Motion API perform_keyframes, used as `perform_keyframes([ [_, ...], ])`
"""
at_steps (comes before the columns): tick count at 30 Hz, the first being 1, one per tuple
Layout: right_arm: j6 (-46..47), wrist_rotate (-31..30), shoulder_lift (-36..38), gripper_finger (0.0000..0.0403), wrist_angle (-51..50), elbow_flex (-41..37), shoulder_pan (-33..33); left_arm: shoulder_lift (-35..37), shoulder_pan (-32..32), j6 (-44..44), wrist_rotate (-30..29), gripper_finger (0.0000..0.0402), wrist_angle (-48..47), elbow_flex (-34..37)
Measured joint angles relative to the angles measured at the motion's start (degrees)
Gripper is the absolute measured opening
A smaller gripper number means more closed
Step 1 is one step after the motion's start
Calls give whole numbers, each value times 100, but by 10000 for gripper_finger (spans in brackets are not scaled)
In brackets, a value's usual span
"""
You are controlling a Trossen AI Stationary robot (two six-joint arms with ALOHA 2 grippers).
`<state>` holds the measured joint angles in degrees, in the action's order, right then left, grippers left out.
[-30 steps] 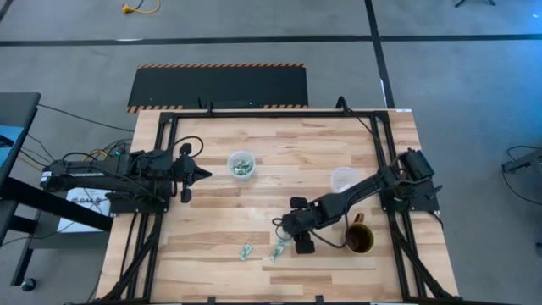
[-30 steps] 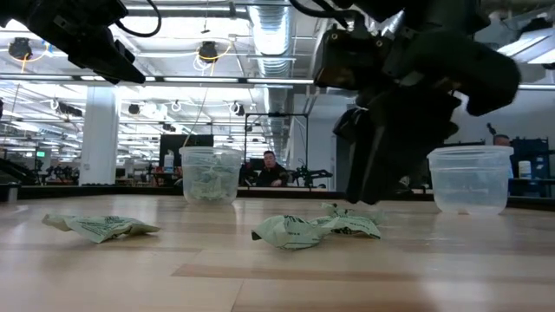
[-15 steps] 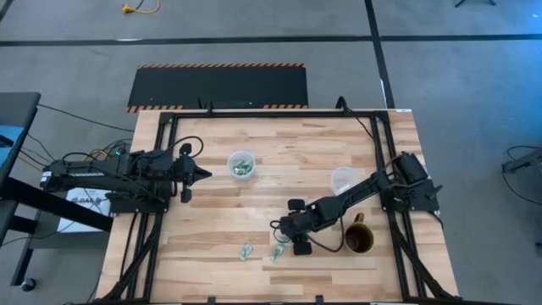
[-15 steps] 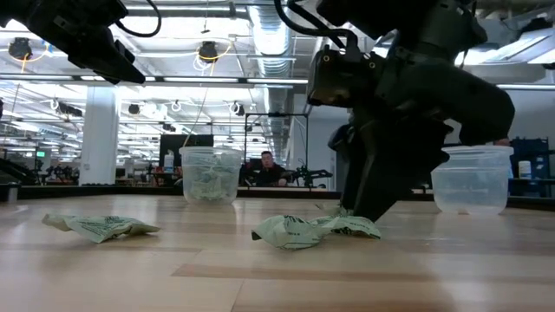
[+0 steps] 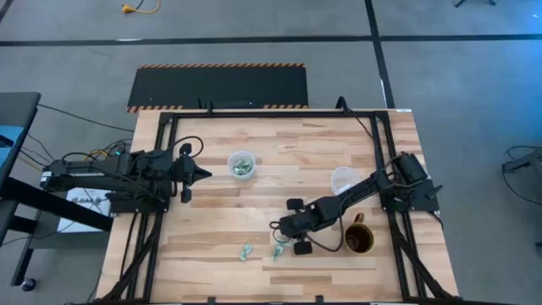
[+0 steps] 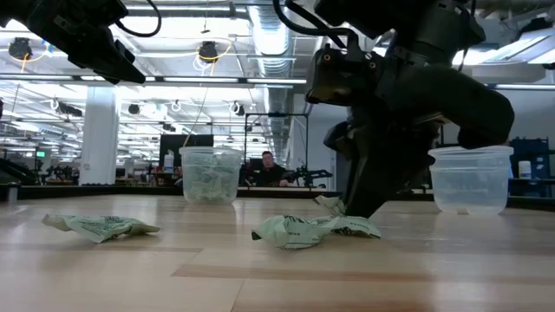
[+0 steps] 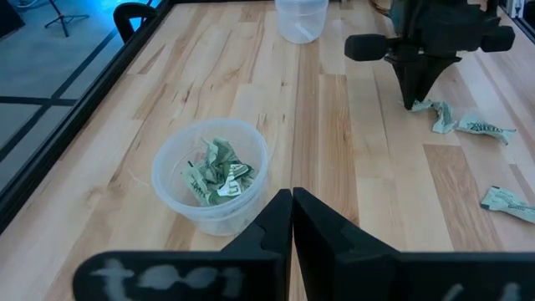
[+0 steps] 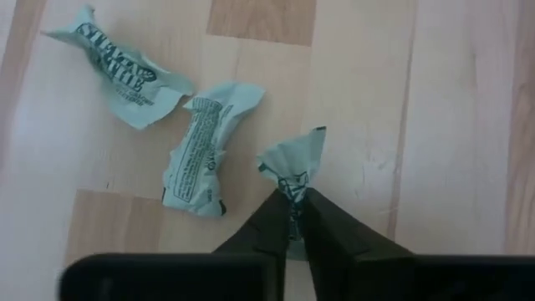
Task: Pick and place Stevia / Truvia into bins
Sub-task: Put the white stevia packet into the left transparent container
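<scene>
Four crumpled green-and-white Stevia sachets lie on the wooden table near its front. My right gripper [image 8: 292, 207] points down among them and is shut on one sachet [image 8: 294, 160]. Two more lie beside it [image 8: 199, 155] [image 8: 115, 68], and a loose one shows in the high view [image 5: 246, 252]. One clear bin [image 5: 241, 164] holds several sachets. The other bin [image 5: 344, 180] stands farther right. My left gripper [image 5: 206, 174] hovers shut, left of the filled bin. My right gripper pinches one crumpled end of the sachet [image 8: 292, 191] between its two fingertips [image 8: 322, 219]. The fingers come from above, pointing down at the table [image 6: 351, 206]. The rest of the sachet fans out beyond the tips and lies on the wood.
A brown mug [image 5: 359, 239] stands right of my right gripper, beside the arm. A dark metal frame [image 5: 165, 127] runs along the table's edges. Bare wood stretches between the filled bin and the sachets.
My right gripper has come down to the table and has shut on one of the sachets. The sachets lie where they were.
</scene>
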<state>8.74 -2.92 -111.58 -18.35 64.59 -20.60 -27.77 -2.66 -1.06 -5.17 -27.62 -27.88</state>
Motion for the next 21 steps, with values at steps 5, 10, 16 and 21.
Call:
perform_keyframes([
  [5, -453, -286, -51, 12, -786, 538, -2, 2, 0, 0, 0, 0, 0, 0],
  [10, -1139, -1495, -26, 15, -1768, 1377, 49, 0, 0, 0, 0, 0, 0, 0],
  [16, -1932, -1647, 735, 8, -1157, 1383, 773, 2, 0, 0, 0, 0, 3, 0],
  [21, -2279, -600, 1726, 14, 189, 973, 1743, 2, 0, 0, 0, 0, 2, 0],
])
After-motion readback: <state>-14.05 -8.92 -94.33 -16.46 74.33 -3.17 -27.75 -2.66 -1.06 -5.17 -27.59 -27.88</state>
